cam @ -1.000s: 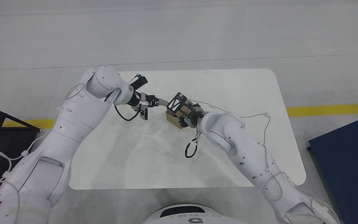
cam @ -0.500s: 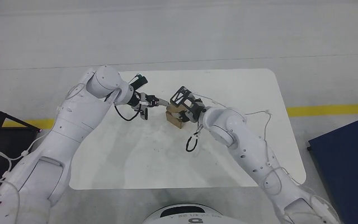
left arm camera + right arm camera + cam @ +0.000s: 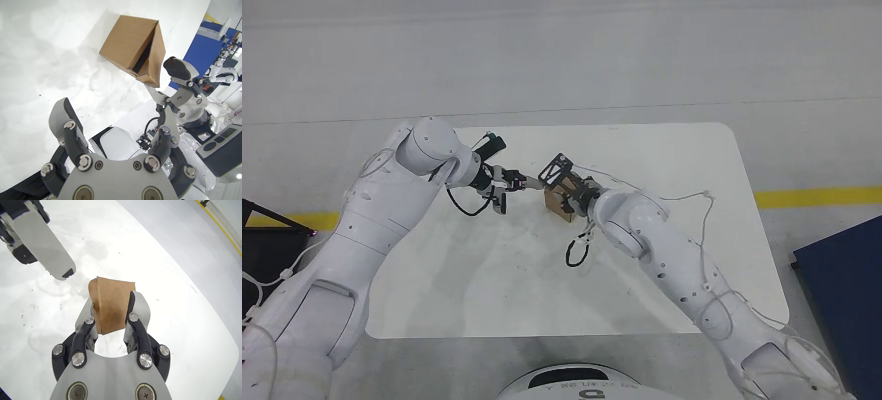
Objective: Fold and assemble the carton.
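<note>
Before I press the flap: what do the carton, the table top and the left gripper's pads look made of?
The carton looks like matte brown cardboard, apparently thin: one corner is frayed and the folds crease sharply. The table has a hard, smooth white top with a faint sheen and scuffs, probably laminate or plastic. The left gripper has dark, ribbed pads, likely rubber.

right claw (image 3: 555, 172) shifted toward the left claw (image 3: 526, 185), carton (image 3: 562, 205) nudged slightly away from the left claw
</note>
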You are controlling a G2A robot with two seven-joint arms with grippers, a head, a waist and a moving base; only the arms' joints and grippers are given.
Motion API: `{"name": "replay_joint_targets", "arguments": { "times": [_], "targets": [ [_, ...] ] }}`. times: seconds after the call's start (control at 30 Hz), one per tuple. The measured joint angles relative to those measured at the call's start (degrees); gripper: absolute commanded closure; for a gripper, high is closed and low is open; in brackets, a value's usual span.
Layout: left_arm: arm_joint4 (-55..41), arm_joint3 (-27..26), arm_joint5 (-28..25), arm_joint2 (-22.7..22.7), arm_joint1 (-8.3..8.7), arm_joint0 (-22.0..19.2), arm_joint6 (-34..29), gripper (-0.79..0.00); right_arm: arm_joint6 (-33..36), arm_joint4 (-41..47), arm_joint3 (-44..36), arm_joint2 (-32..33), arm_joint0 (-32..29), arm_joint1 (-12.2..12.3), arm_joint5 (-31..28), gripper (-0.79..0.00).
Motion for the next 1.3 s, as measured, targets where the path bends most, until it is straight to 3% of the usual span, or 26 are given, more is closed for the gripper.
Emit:
{"name": "replay_joint_targets", "arguments": {
  "times": [0.07, 0.13, 0.17, 0.43, 0.63, 0.77, 0.93, 1.1, 1.13, 1.3],
  "targets": [
    [0.0, 0.0, 0.0, 0.0, 0.0, 0.0, 0.0, -0.785, 0.4, -2.1, -0.2, -0.6, -0.3, -0.1, 0.9, -0.406],
    [0.0, 0.0, 0.0, 0.0, 0.0, 0.0, 0.0, -0.785, 0.8, -3.2, -0.3, -1.3, -0.4, -0.2, 1.3, -0.508],
    [0.0, 0.0, 0.0, 0.0, 0.0, 0.0, 0.0, -0.785, 1.0, -3.5, -0.3, -1.5, -0.4, -0.3, 1.6, -0.514],
    [0.0, 0.0, 0.0, 0.0, 0.0, 0.0, 0.0, -0.785, 1.4, -4.0, 0.7, -1.9, 0.3, -1.0, 2.5, -0.468],
    [0.0, 0.0, 0.0, 0.0, 0.0, 0.0, 0.0, -0.785, 1.5, 0.9, 0.6, -0.7, 0.3, -1.3, 0.4, -0.526],
    [0.0, 0.0, 0.0, 0.0, 0.0, 0.0, 0.0, -0.785, 2.5, 7.9, 0.7, 1.9, 0.7, -1.3, -1.4, -0.505],
    [0.0, 0.0, 0.0, 0.0, 0.0, 0.0, 0.0, -0.785, 3.1, 5.9, 1.5, 2.1, 1.2, -1.3, 0.3, -0.517],
    [0.0, 0.0, 0.0, 0.0, 0.0, 0.0, 0.0, -0.785, 2.7, 5.0, 2.9, 1.4, 1.8, -1.7, 1.8, -0.471],
    [0.0, 0.0, 0.0, 0.0, 0.0, 0.0, 0.0, -0.785, 2.7, 4.8, 3.1, 1.3, 2.0, -1.8, 2.0, -0.397],
    [0.0, 0.0, 0.0, 0.0, 0.0, 0.0, 0.0, -0.785, 2.1, 4.1, 3.6, 1.1, 2.3, -2.0, 3.1, -0.271]
  ]
}}
